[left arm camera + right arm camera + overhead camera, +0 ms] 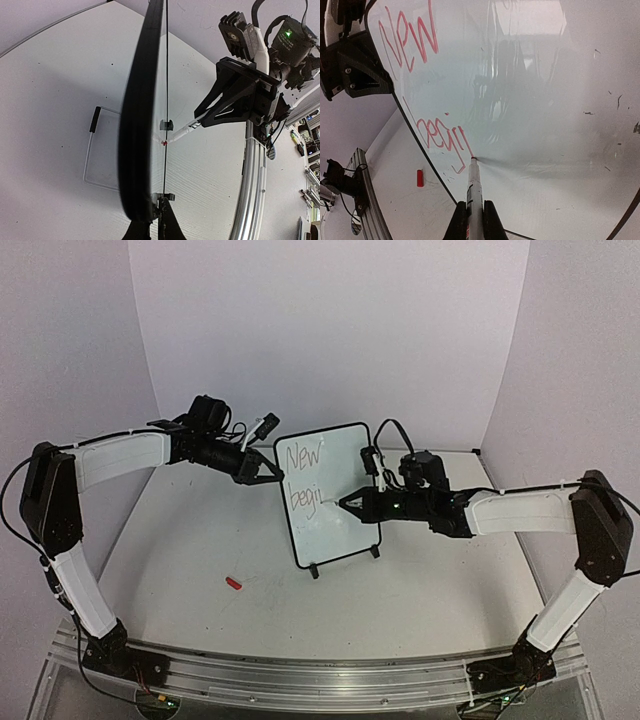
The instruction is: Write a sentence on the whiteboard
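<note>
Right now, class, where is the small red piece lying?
In the top view, the small red piece lies on the table, left of the whiteboard, toward the near edge.

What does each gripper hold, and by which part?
Left gripper clamps the whiteboard by its left edge; right gripper holds a marker by its barrel.

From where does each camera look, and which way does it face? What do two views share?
Top external: above and behind the bases, facing down on the pale table; both white arms show, meeting at the small black-framed whiteboard.
Left wrist: facing along the board's edge; its own left end effector clamps the frame.
Right wrist: facing the board's face and red handwritten lettering; its own right end effector holds a white marker.
Shared: both wrist views show the marker tip on the board.
</note>
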Controlling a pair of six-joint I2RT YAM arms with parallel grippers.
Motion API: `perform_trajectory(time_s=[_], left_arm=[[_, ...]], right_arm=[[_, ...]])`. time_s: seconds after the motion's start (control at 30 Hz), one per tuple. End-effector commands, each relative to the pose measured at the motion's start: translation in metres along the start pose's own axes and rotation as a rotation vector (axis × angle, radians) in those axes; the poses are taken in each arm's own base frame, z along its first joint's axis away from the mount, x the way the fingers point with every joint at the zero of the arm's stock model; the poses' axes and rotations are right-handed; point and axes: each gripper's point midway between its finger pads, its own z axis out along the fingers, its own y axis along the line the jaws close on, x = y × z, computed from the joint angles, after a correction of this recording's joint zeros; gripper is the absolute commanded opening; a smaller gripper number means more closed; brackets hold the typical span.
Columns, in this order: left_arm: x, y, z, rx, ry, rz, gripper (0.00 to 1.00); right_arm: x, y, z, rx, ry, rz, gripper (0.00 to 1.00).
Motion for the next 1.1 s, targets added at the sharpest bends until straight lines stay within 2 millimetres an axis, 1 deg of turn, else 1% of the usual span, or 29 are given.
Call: perform_trajectory(time_s=[0.0, 0.2, 0.47, 0.73, 0.9, 1.07], left_arm=[[0.012, -0.01, 0.009, 0.013, 0.057, 0.014, 0.0], [0.011, -0.011, 0.009, 0.012, 0.055, 0.016, 0.0], [0.011, -0.012, 0.009, 0.013, 0.055, 0.02, 0.0], [0.011, -0.012, 0.009, 0.013, 0.056, 0.019, 0.0], [0.011, -0.012, 0.009, 0.013, 0.055, 0.019, 0.0], [0.011, -0.012, 0.009, 0.013, 0.055, 0.019, 0.0]], right_arm=[[-0.039, 0.015, -0.011, -0.025, -0.12, -0.012, 0.0], [-0.052, 0.019, -0.014, -0.03, -0.164, -0.015, 0.0], [-0.055, 0.017, -0.013, -0.018, -0.179, -0.013, 0.0], [-0.059, 0.015, -0.019, -0.003, -0.212, -0.006, 0.0], [-0.057, 0.011, -0.021, 0.017, -0.216, -0.002, 0.0], [-0.047, 0.004, -0.02, 0.036, -0.199, 0.012, 0.0]])
